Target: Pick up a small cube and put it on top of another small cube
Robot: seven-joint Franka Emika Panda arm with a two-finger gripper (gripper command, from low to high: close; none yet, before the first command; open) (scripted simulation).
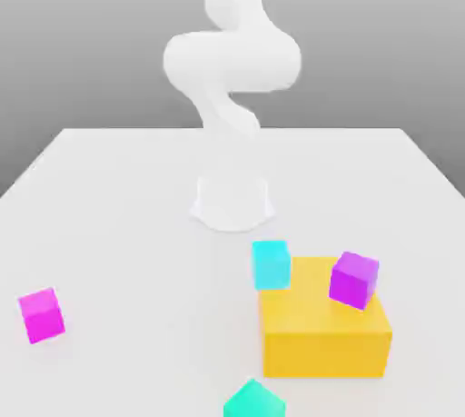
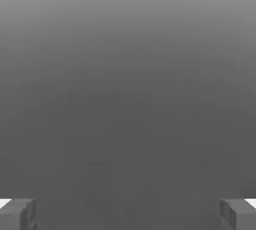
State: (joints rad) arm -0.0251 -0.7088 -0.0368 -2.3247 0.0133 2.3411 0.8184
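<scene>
- Hand [image 2: 128, 214]: fingertips [image 2: 17, 214] sit wide apart at the edges of the hand view, nothing between them. Open, empty.
- Hand cam looks at plain grey, no cube in front of it. So hand prob. not aimed at the bench yet.
- Arm [image 1: 232, 61] folded up high over its base [image 1: 232, 202], at the far-middle of the bench [image 1: 109, 188] in the exterior view.
- Cubes all lie nearer the camera than the base, i.e. out in front of the arm:
  - cyan cube [image 1: 271, 263] closest to base, touching or just beside the far corner of the yellow block [image 1: 327, 338]; can't tell which.
  - purple cube [image 1: 353, 280] looks to rest on the block's top, tilted, toward exterior view's right.
  - magenta cube [image 1: 41, 315] well apart, exterior view's left, alone on bench.
  - teal cube [image 1: 254, 402] at near edge, partly cut off.
- Key relation: pick target lies below and forward of hand; hand must tip down and reach out.
- Cubes have no long axis; magenta sits skewed, wrist turn likely needed to square the fingers.
- Magenta = clearest grasp, free sides. Cyan crowded by block on one side.
</scene>
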